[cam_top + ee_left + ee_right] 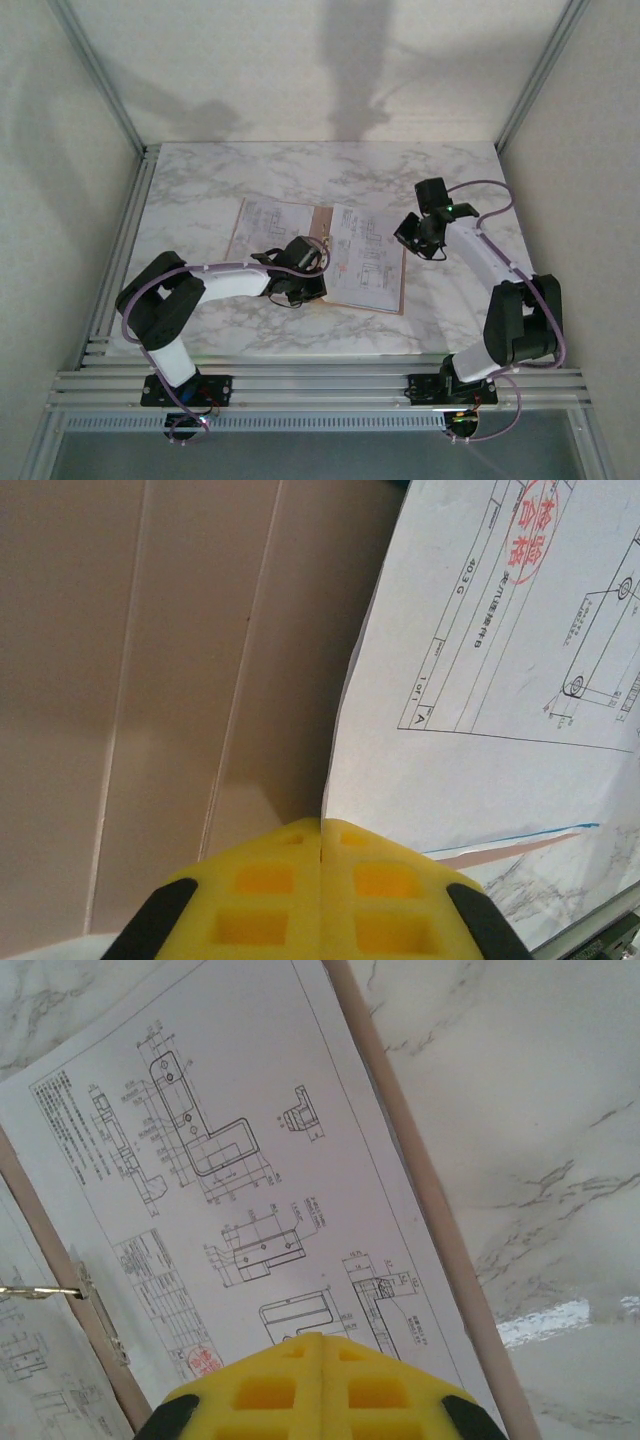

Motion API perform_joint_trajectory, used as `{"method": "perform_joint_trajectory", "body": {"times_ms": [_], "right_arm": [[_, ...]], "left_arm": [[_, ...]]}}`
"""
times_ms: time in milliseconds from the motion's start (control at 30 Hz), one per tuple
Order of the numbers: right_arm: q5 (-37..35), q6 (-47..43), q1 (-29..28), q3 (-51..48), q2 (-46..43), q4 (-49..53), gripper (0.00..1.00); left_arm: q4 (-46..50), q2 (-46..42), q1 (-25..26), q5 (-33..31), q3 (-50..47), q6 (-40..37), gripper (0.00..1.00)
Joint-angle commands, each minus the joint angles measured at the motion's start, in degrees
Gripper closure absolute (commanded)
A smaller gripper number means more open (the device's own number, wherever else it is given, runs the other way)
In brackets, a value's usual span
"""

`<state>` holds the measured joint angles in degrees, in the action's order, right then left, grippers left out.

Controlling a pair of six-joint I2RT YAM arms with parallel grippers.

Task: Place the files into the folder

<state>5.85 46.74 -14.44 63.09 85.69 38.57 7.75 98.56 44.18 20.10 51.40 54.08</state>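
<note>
— Left tool (pixel 320 828)?
— Fingers pressed together, pinching a sheet's edge. Low over the folder (pixel 150 680), near its crease.
— Right tool (pixel 320 1340)?
— Likewise closed tight, but empty. Above the right-hand sheet, close to the folder's outer edge.
— Folder?
— Spread flat on the marble surface (pixel 200 180), both leaves up.
— Files (pixel 365 265)?
— Printed line drawings, one sheet lying on each leaf. Thin blue strip along an edge near the left tool.

Free rm: table (pixel 320 165) beyond folder (pixel 322 220)
</note>
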Motion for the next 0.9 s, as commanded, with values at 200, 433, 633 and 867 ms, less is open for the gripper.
{"method": "perform_joint_trajectory", "body": {"times_ms": [200,433,633,867], "right_arm": [[0.9,0.2,-0.4,-1.0,-1.5,0.7,0.97],[1.6,-0.6,-2.0,-0.1,-0.7,-0.5,0.95],[6.1,-2.6,-5.7,3.4,3.2,-4.7,0.87],[11.2,-6.1,-10.5,18.2,18.5,-6.3,0.89]], "left_arm": [[4.3,-2.2,0.6,-3.3,1.5,0.1,0.76],[9.7,-4.5,0.6,-5.9,5.4,-0.7,0.50],[14.4,-6.4,-0.5,-8.3,9.4,-1.0,0.47],[14.9,-10.1,-9.3,-7.5,3.7,-2.2,0.71]]}}
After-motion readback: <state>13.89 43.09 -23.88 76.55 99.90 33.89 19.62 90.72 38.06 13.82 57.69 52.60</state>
